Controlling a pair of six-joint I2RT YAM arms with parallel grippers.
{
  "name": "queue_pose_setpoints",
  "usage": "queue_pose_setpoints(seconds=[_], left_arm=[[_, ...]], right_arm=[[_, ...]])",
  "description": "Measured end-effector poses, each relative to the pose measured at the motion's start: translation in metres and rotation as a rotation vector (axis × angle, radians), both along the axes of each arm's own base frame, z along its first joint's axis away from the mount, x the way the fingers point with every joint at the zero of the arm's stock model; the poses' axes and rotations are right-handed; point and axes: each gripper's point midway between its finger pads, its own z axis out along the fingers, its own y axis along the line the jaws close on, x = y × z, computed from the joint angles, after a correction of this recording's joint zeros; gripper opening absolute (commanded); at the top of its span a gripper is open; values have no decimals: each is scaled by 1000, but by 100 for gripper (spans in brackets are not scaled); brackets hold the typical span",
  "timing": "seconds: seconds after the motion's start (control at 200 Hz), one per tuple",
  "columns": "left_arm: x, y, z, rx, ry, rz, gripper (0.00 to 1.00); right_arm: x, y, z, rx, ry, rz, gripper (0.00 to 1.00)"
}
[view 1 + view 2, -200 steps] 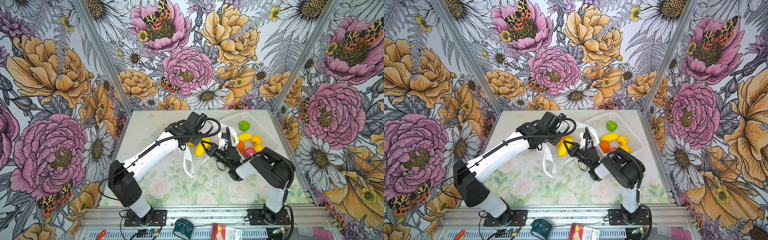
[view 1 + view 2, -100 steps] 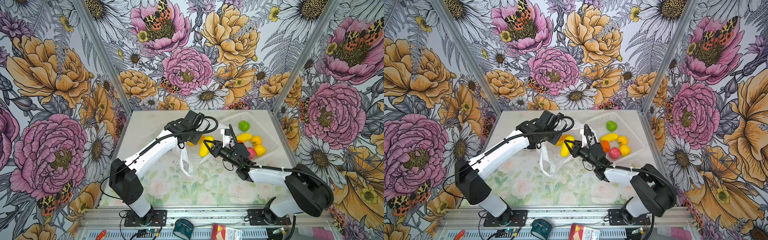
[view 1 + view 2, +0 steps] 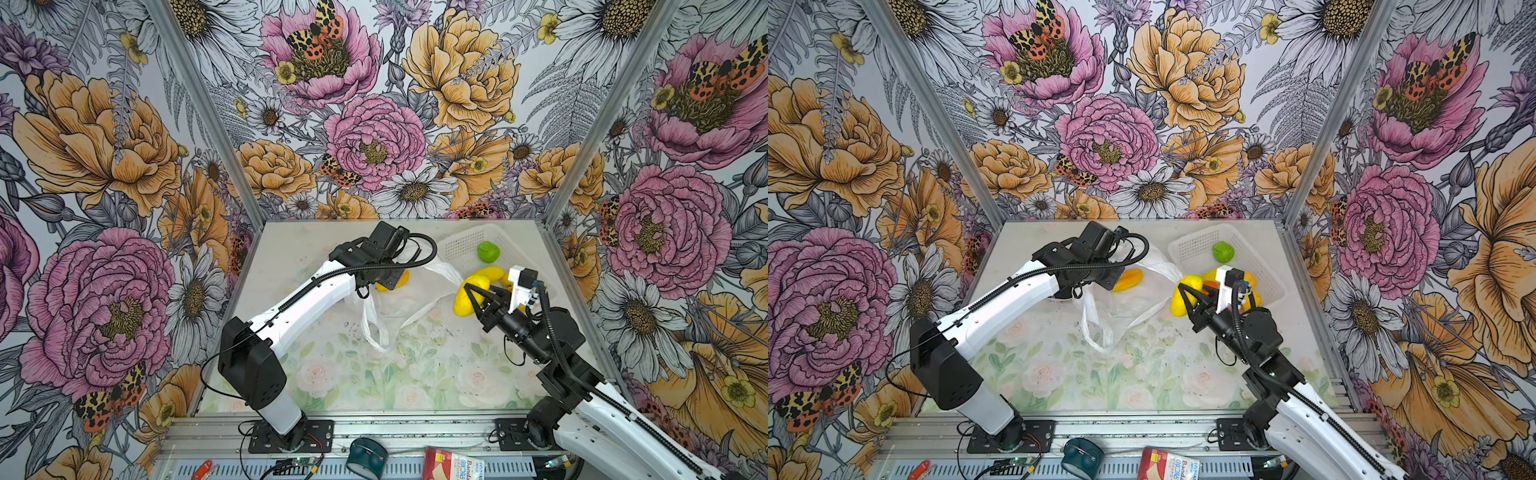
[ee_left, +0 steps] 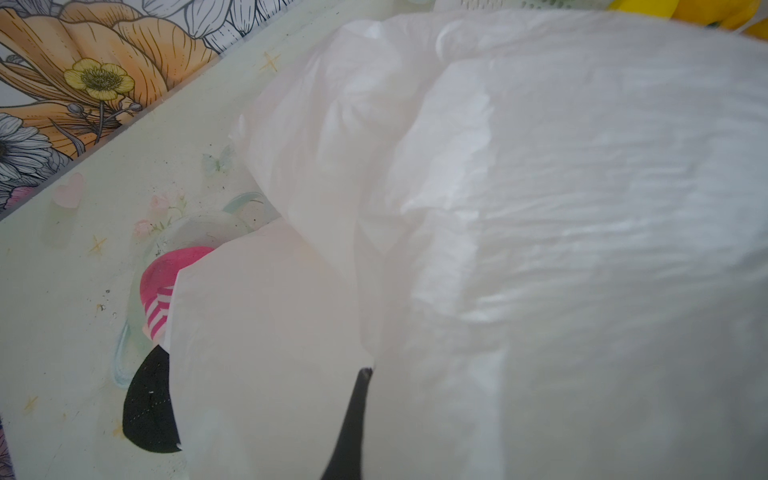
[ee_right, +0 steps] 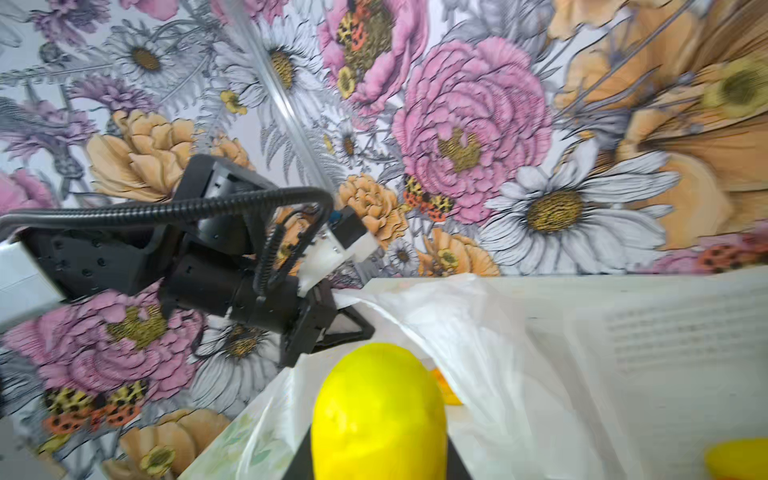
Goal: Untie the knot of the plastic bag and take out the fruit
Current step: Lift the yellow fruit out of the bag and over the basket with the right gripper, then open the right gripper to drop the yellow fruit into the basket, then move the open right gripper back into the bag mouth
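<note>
The thin white plastic bag [image 3: 409, 291] lies crumpled mid-table, its loop handles [image 3: 376, 328] loose and apart; the knot is not in view. My left gripper [image 5: 365, 330] is shut on the bag's film at its far end, and one black finger [image 4: 353, 415] shows through the folds. My right gripper [image 3: 468, 297] is shut on a yellow fruit [image 3: 465, 295] [image 3: 1185, 297] [image 5: 378, 415], held above the table between the bag and the basket. An orange-yellow fruit [image 3: 395, 280] sits at the bag's mouth under the left wrist.
A white perforated basket [image 3: 457, 245] at the back right holds a green fruit [image 3: 487, 251] and other yellow fruit [image 3: 492, 274]. A pink-and-white striped object with a black part [image 4: 158, 307] lies beside the bag. Floral walls close in three sides.
My right gripper has carried the yellow fruit out of the bag's mouth and to the right, towards the basket. The left gripper has kept its hold on the bag.
</note>
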Motion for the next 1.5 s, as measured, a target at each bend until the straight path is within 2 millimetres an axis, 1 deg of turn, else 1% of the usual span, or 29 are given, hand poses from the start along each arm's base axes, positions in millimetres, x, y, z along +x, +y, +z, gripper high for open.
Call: queue_pose_setpoints(seconds=[0.08,0.125,0.19,0.29,0.345,0.415,0.475,0.525,0.585,0.621,0.691,0.736,0.766,0.791,0.831,0.881,0.911,0.981,1.041,1.086,1.171,1.231,1.266,1.331,1.426,1.501], left_arm=[[0,0,0,0,0,-1,0],[0,0,0,1,0,-1,0],[-1,-1,0,7,-5,-1,0],[-2,-2,1,17,-13,-1,0],[-3,-3,1,22,-17,-4,0],[-5,-5,0,28,-18,-10,0],[-7,-7,0,34,-19,-14,0],[-8,-8,0,37,-20,-18,0],[-10,-10,0,42,-21,-22,0],[-11,-10,0,43,-21,-24,0],[-11,-11,0,45,-23,-26,0],[-12,-11,0,47,-25,-26,0],[-12,-12,0,47,-25,-28,0],[-12,-12,0,47,-25,-28,0],[-12,-12,0,47,-25,-28,0],[-12,-12,0,47,-25,-28,0],[-12,-12,0,47,-25,-28,0],[-12,-12,0,47,-25,-28,0],[-12,-12,0,48,-25,-28,0],[-12,-12,0,49,-24,-27,0],[-13,-11,0,54,-23,-25,0],[-12,-10,0,56,-24,-24,0],[-12,-10,0,57,-24,-24,0],[-12,-10,0,57,-24,-24,0],[-12,-10,0,59,-26,-22,0],[-12,-9,0,59,-26,-22,0]], right_arm=[[16,-29,-14,-51,34,-150,8],[27,-44,-28,-86,76,-224,7],[48,-62,-55,-139,161,-312,6],[78,-82,-102,-211,318,-392,5],[95,-89,-127,-245,408,-413,4],[118,-92,-147,-271,487,-422,4],[139,-90,-155,-282,524,-421,4],[159,-85,-155,-283,532,-414,5],[181,-80,-155,-281,531,-411,12],[193,-78,-154,-279,526,-413,12],[210,-75,-157,-277,524,-417,16],[217,-74,-161,-280,531,-419,19],[221,-74,-165,-282,538,-422,23],[223,-74,-168,-285,543,-426,27],[225,-75,-172,-289,550,-433,37],[226,-76,-179,-287,566,-442,61],[227,-77,-181,-286,573,-445,71],[227,-79,-184,-284,579,-457,83],[227,-81,-181,-275,567,-466,89],[225,-82,-179,-272,552,-470,91],[211,-85,-172,-265,536,-474,92],[199,-88,-161,-253,512,-477,91],[192,-89,-152,-242,490,-477,89],[179,-90,-129,-212,436,-471,82],[151,-86,-85,-163,316,-434,71],[124,-73,-49,-139,202,-372,65]])
